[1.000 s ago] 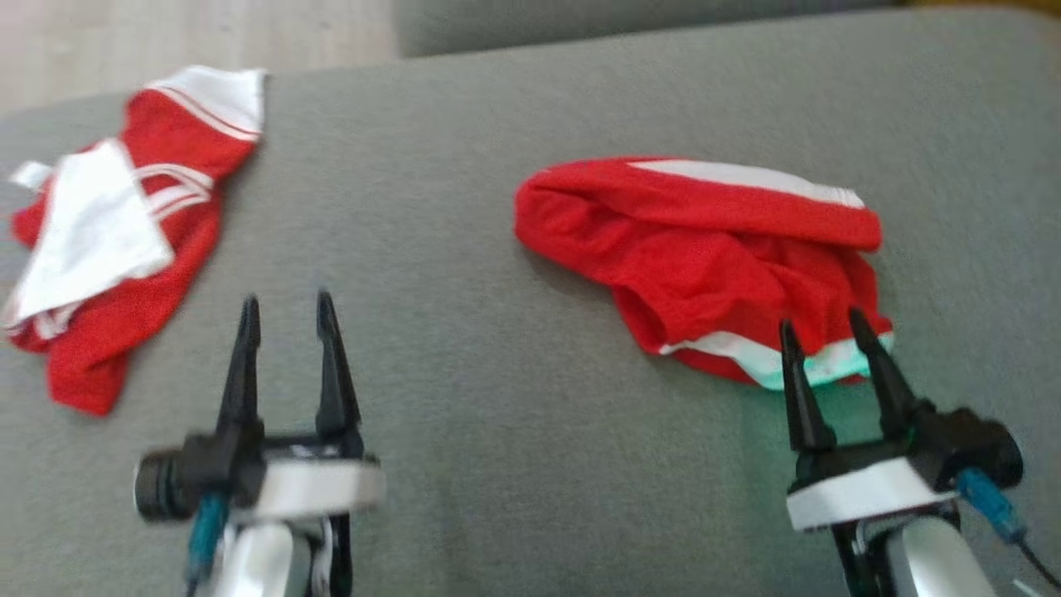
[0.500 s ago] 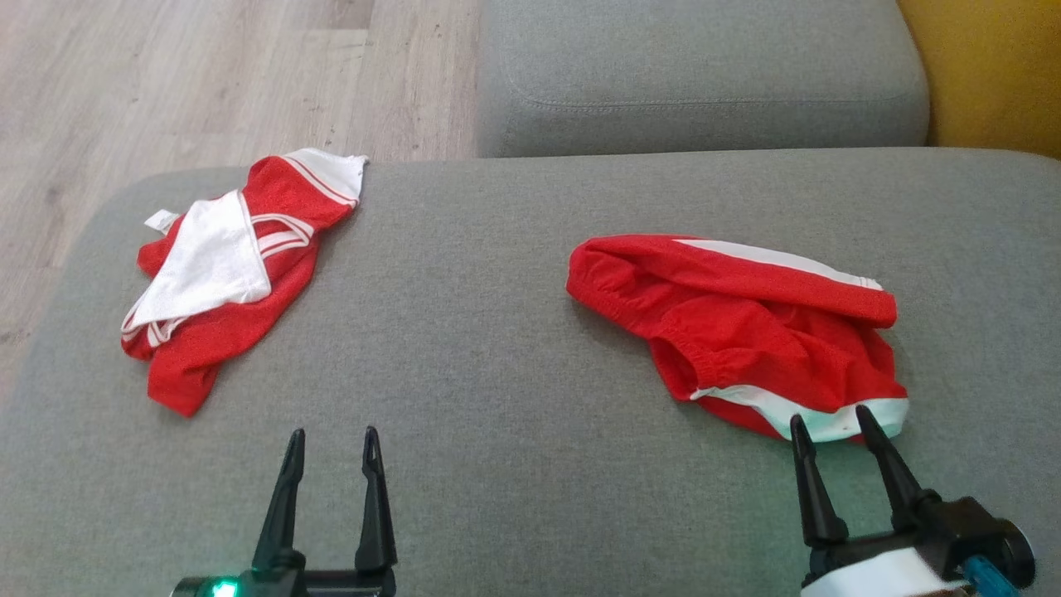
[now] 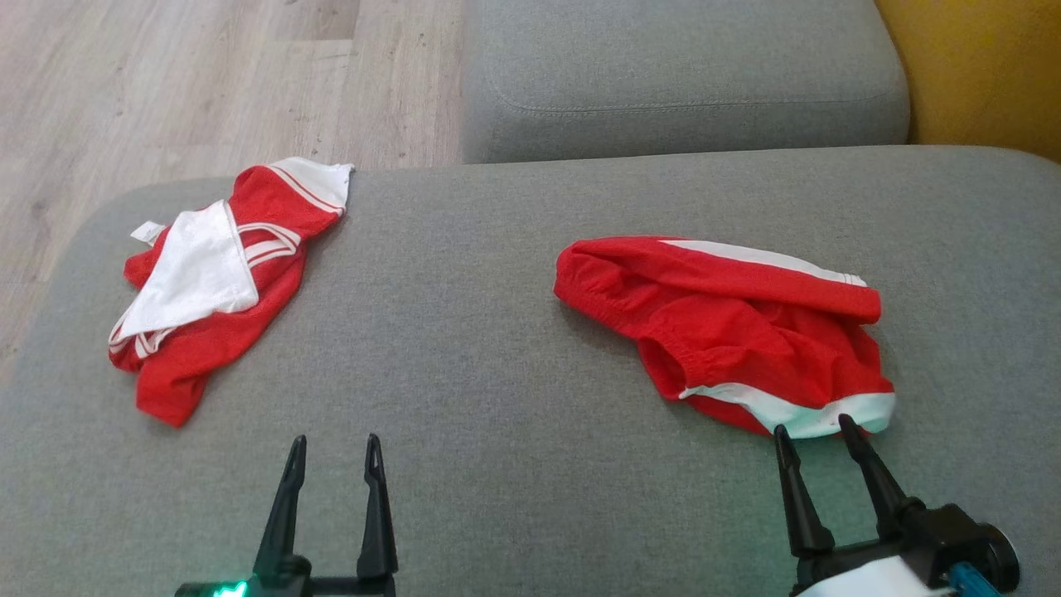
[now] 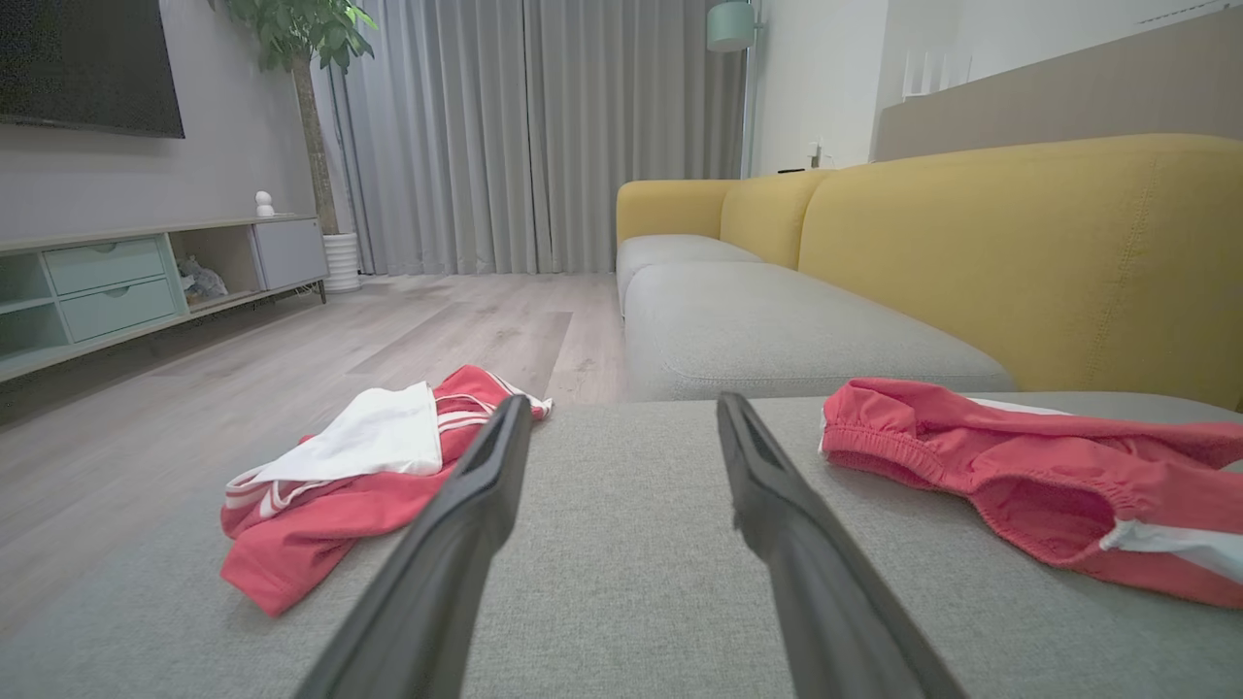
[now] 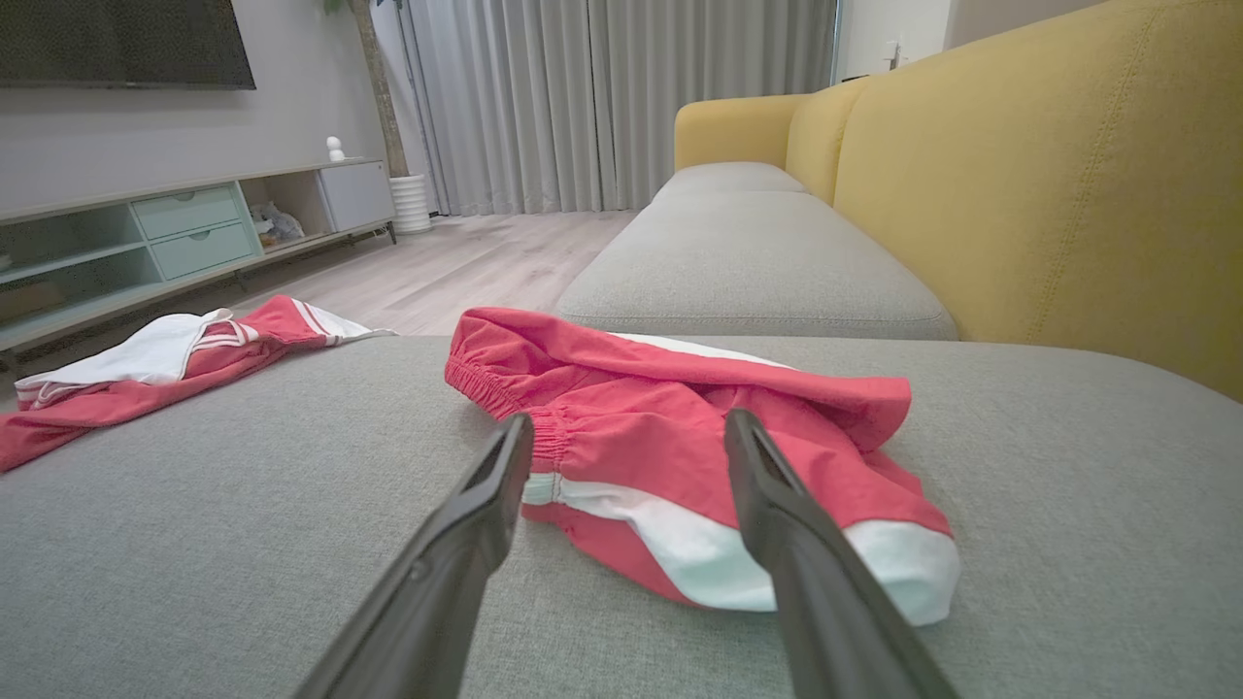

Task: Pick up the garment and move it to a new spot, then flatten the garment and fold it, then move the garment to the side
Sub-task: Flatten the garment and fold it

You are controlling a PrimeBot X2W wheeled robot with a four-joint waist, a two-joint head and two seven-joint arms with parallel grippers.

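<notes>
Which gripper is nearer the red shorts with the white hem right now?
Right. The right gripper is open with its fingertips at the red shorts' white hem. The left gripper, also open, is over bare cushion well to the shorts' left.

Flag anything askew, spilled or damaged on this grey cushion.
Both garments lie rumpled, not flat: the red shorts bunched on the right, and the red-and-white garment crumpled near the cushion's left edge. Nothing looks spilled or torn.
</notes>
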